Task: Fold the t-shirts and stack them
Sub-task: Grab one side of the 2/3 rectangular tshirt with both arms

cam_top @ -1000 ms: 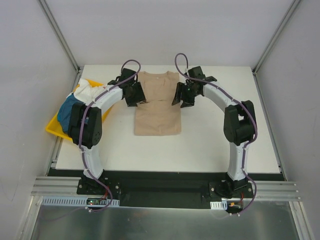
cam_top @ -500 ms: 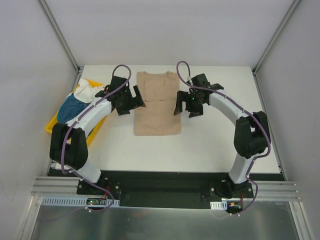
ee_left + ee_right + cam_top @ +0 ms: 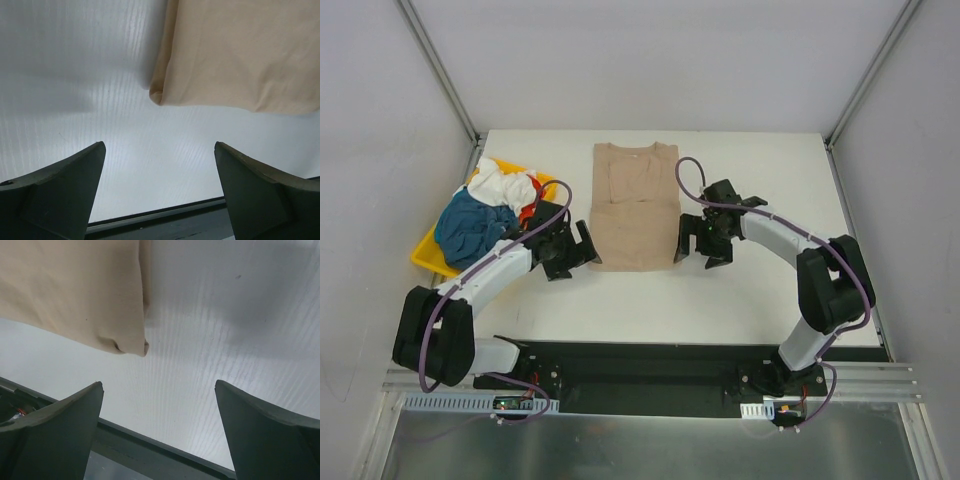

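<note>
The tan-beige t-shirt point(image 3: 634, 205) lies flat in a long narrow strip, sleeves folded in, collar at the far end. My left gripper point(image 3: 582, 247) is open and empty beside its near left corner point(image 3: 159, 95). My right gripper point(image 3: 692, 240) is open and empty beside its near right corner point(image 3: 135, 346). Neither touches the cloth. The teal-blue t-shirt point(image 3: 470, 222), the white t-shirt point(image 3: 503, 184) and a bit of the red-orange t-shirt point(image 3: 529, 212) lie heaped at the left.
The heap sits in a yellow tray point(image 3: 429, 256) at the table's left edge. The white table point(image 3: 770, 290) ends in a dark front edge near both grippers point(image 3: 165, 215). Frame posts stand at the back corners.
Both arms have drawn back from the shirt's sleeve area toward its near corners and lowered. The shirt lies as wide as before at the top, with the sleeves folded in.
</note>
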Robot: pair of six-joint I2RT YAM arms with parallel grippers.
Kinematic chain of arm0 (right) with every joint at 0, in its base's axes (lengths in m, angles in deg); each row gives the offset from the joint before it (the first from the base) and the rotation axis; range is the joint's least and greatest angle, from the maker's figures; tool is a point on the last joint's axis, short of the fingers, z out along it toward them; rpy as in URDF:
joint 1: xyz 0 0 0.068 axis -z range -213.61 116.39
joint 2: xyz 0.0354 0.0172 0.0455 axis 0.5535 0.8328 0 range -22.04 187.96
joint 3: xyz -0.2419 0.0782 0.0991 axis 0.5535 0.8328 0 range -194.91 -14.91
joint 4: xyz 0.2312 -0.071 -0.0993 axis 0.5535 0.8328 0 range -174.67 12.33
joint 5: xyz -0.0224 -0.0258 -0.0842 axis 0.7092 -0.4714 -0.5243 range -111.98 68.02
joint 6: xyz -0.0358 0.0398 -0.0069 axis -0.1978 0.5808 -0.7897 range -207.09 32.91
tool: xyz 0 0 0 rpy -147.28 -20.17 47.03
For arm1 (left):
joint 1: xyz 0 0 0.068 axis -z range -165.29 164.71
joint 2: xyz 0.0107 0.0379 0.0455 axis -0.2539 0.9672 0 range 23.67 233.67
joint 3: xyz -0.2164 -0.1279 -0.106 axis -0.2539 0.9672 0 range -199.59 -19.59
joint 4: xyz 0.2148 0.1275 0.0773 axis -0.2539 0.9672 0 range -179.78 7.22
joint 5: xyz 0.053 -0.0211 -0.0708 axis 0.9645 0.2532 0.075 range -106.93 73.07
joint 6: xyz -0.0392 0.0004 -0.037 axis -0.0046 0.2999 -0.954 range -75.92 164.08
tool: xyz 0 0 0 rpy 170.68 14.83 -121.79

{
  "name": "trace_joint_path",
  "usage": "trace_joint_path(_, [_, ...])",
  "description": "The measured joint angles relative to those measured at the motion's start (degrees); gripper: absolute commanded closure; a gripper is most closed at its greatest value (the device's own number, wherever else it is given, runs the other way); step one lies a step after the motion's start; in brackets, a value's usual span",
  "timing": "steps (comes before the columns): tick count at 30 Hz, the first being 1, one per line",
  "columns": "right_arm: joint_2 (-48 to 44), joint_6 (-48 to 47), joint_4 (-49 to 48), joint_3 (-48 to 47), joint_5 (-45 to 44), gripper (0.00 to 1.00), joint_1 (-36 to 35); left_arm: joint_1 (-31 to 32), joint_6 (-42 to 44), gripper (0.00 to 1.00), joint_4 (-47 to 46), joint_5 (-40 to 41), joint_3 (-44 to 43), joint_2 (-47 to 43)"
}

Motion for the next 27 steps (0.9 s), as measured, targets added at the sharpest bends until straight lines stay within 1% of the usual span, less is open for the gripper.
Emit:
trace_joint_path(2, [0.00, 0.92, -0.68, 0.68, 0.39, 0.10, 0.15, 0.00, -0.61, 0.21, -0.11, -0.20, 1.11, 0.02])
trace_joint_path(3, [0.00, 1.49, -1.05, 0.96, 0.98, 0.19, 0.28, 0.00, -0.79, 0.23, -0.22, -0.20, 1.46, 0.13])
trace_joint_path(4, [0.07, 1.95, -1.29, 1.11, 1.49, 0.23, 0.42, 0.00, -0.96, 0.26, -0.50, -0.20, 1.75, 0.33])
trace_joint_path(5, [0.17, 2.29, -1.55, 1.11, 1.97, 0.27, 0.57, 0.00, -1.07, 0.28, -0.92, -0.17, 1.90, 0.63])
trace_joint_path(6, [0.39, 2.78, -2.05, 1.11, 2.69, 0.34, 0.70, 0.00, -1.22, 0.29, -1.20, -0.20, 1.97, 1.05])
trace_joint_path(7, [0.66, 3.21, -2.58, 1.11, 3.19, 0.36, 0.74, 0.00, -1.36, 0.34, -1.64, -0.20, 1.97, 1.57])
trace_joint_path(9, [1.49, 3.85, -3.39, 1.11, 4.22, 0.39, 0.87, 0.00, -1.55, 0.37, -2.67, -0.22, 1.97, 2.78])
trace_joint_path(17, [5.42, 5.55, -4.94, 0.70, 7.52, 0.43, 0.94, 0.00, -2.03, 0.49, -5.22, -0.37, 0.92, 9.42])
trace_joint_path(20, [6.80, 6.08, -5.86, -0.09, 8.55, 0.49, 0.96, 0.00, -2.03, 0.54, -5.90, -0.46, 0.02, 11.19])
trace_joint_path(25, [9.07, 6.23, -6.80, -1.55, 9.84, 0.54, 0.96, 0.00, -2.05, 0.64, -6.80, -0.46, -1.03, 13.57])
trace_joint_path(26, [9.68, 6.25, -6.95, -1.84, 10.14, 0.59, 0.96, -0.02, -2.03, 0.66, -6.93, -0.46, -1.22, 14.10])
trace_joint_path(27, [10.27, 6.34, -7.02, -2.16, 10.38, 0.60, 0.96, -0.04, -2.12, 0.68, -7.10, -0.46, -1.38, 14.60])
